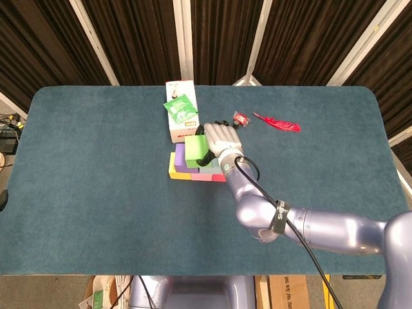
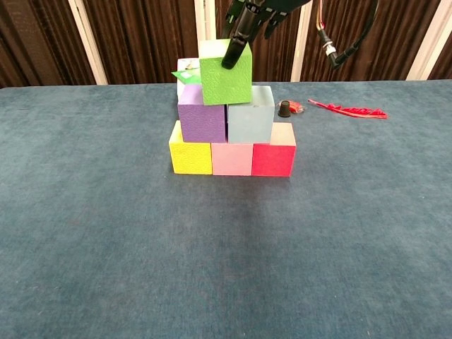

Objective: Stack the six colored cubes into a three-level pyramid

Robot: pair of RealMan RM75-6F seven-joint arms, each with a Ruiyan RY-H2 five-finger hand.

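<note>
Gripping green cube (image 2: 226, 72), right hand (image 1: 221, 136) closed round it; cube tilted, lower edge over purple cube (image 2: 202, 121) and pale blue cube (image 2: 250, 114).

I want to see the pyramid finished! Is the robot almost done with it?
Nearly. The bottom row is done: yellow cube, pink cube, red cube. Purple cube and pale blue cube sit on them. The right hand holds the green cube tilted over those two. It only needs setting flat and letting go.
</note>
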